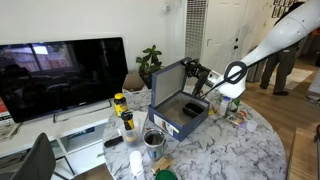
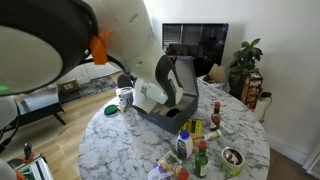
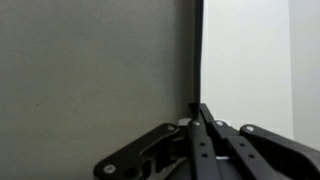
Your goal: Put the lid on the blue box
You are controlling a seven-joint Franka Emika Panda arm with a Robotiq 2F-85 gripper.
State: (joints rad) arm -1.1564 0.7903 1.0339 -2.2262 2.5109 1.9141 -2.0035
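While my pincer (image 3: 198,118) shows only 2 fingers, cropped at the frame's foot, it is closed on the rim of the lid (image 3: 90,70); pads hidden. Lid: near upright above the blue box (image 1: 183,120); whether its lower edge touches, I cannot tell. Box: open, on marble table (image 1: 250,150). Bottles (image 1: 122,110) crowd 1 side; more things opposite.

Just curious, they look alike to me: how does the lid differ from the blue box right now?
The lid is upright, held by the gripper; the blue box lies flat on the table. The lid is shallow, the box deeper. Both are rectangular and dark blue outside.
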